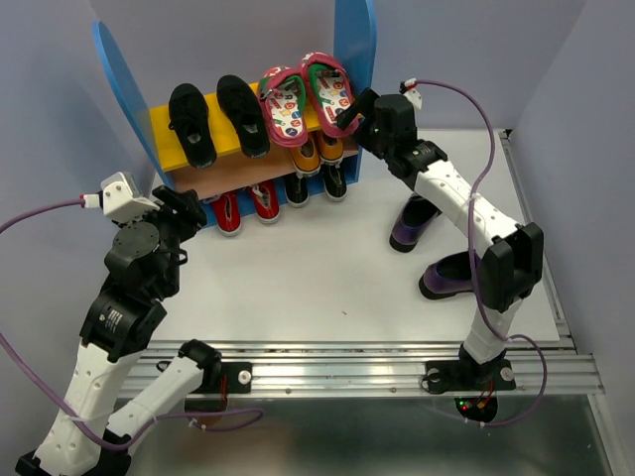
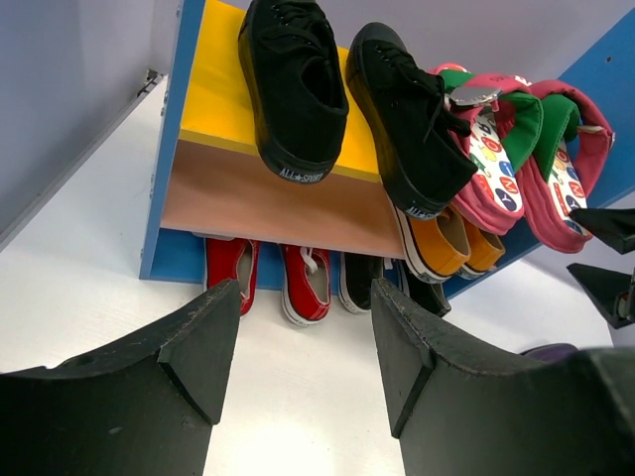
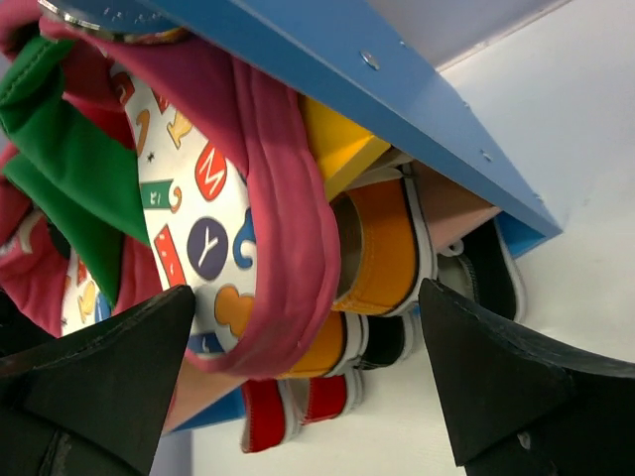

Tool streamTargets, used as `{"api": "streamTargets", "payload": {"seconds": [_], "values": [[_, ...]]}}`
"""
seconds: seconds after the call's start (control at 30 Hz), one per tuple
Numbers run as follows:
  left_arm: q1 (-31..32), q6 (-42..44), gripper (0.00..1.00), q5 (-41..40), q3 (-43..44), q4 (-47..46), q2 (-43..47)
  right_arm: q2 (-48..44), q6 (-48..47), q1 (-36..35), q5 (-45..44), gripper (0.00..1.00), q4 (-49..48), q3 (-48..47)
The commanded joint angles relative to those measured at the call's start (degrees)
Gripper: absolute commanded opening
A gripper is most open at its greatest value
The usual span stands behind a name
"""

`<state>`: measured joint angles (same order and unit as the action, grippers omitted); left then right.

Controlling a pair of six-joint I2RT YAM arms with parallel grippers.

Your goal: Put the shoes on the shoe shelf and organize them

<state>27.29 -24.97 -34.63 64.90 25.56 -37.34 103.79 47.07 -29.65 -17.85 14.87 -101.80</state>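
Crowding the shoe shelf (image 1: 354,45), flip-flops (image 3: 260,198) just before the spread right pincer (image 3: 308,332); left pincer (image 2: 303,337) spread; purple loafers (image 1: 411,226) apart.

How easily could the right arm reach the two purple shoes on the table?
Probably yes. The purple shoes lie in the open on the table beside that arm. The right gripper is open at the pink flip-flops on the shelf, so it would have to pull back.

A black sneaker (image 2: 293,89) is showing "ALL STAR" on its heel patch. The pink flip-flop (image 3: 288,198) is displaying printed letters on its insole, M and Y among them.
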Motion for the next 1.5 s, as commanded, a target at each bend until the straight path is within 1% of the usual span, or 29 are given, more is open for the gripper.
{"api": "streamTargets", "payload": {"seconds": [0.0,0.13,0.17,0.27,0.3,0.37,0.4,0.43,0.47,0.5,0.57,0.7,0.9,0.97,1.07,1.17,1.2,1.27,1.3,1.33,1.37,1.4,1.47], "values": [[0.1,0.4,0.65,-1.1,0.2,-1.3,0.6,1.4,8.3,1.9,6.1,1.00,-8.3,-0.2],[0.1,0.5,0.65,-1.3,0.2,-1.0,0.8,3.9,10.1,1.9,7.7,0.98,-9.7,-1.9],[0.1,0.5,0.65,-1.4,0.2,-1.0,0.9,4.1,10.5,1.9,8.1,0.91,-10.1,-1.8],[0.1,0.6,0.65,-1.5,0.0,-1.0,0.9,4.1,11.9,1.9,9.0,0.77,-11.9,-1.2],[0.1,0.6,0.65,-1.5,0.0,-1.0,1.0,4.1,12.3,1.9,9.5,0.68,-12.9,-0.8],[0.1,0.5,0.65,-1.3,0.1,-1.0,1.0,4.1,13.1,1.9,9.8,0.58,-13.5,-0.7],[0.1,0.6,0.65,-1.3,0.1,-1.0,1.0,4.1,13.2,1.9,10.3,0.50,-14.3,-0.6],[0.1,0.6,0.65,-1.3,0.0,-1.0,1.0,3.7,13.2,1.9,10.5,0.46,-14.9,0.3],[0.1,0.5,0.65,-1.3,0.0,-1.0,1.0,3.3,12.7,1.9,10.6,0.41,-17.8,0.9],[0.2,0.7,0.65,-1.5,0.0,-1.0,1.1,2.2,12.3,1.9,10.4,0.32,-18.7,2.3],[0.1,0.8,0.65,-1.5,0.0,-1.0,1.1,1.2,11.6,1.9,8.5,0.17,-19.9,3.5],[0.1,0.9,0.65,-1.4,0.0,-1.4,0.7,-0.1,10.1,1.9,7.4,0.02,-20.1,4.9],[0.1,0.8,0.65,-0.7,0.1,-1.8,0.1,0.9,9.9,1.9,7.4,0.01,-20.1,3.6],[0.1,0.8,0.65,-0.7,0.2,-1.9,0.1,2.2,10.2,1.9,8.3,0.01,-20.1,2.1],[0.2,0.8,0.65,-0.6,0.4,-1.8,0.0,5.7,10.4,1.9,9.0,0.03,-16.8,-2.6],[0.1,0.8,0.65,-0.7,0.9,-1.4,0.0,5.9,10.9,1.9,9.3,0.18,-16.5,-2.4],[0.2,0.8,0.65,-0.9,0.9,-1.3,0.0,5.5,10.9,1.9,9.0,0.26,-16.5,-1.7],[0.1,0.8,0.65,-1.1,0.9,-1.4,0.3,3.4,11.1,1.9,8.2,0.34,-16.6,1.2],[0.1,1.1,0.65,-1.0,0.9,-1.6,0.2,2.6,10.9,1.9,7.7,0.44,-16.7,2.1],[0.1,1.1,0.65,-0.9,0.9,-1.7,0.2,1.8,10.3,1.9,7.5,0.50,-16.7,3.1],[0.1,1.1,0.65,-0.8,0.9,-1.8,0.2,0.0,10.0,1.9,7.3,0.53,-16.8,4.8],[0.1,1.1,0.65,-0.7,0.9,-1.9,0.0,-0.9,9.5,1.9,7.2,0.62,-16.7,5.7],[0.1,1.1,0.65,-0.3,0.9,-2.4,-0.2,-3.9,8.3,1.9,6.9,0.75,-16.4,8.3]]}}
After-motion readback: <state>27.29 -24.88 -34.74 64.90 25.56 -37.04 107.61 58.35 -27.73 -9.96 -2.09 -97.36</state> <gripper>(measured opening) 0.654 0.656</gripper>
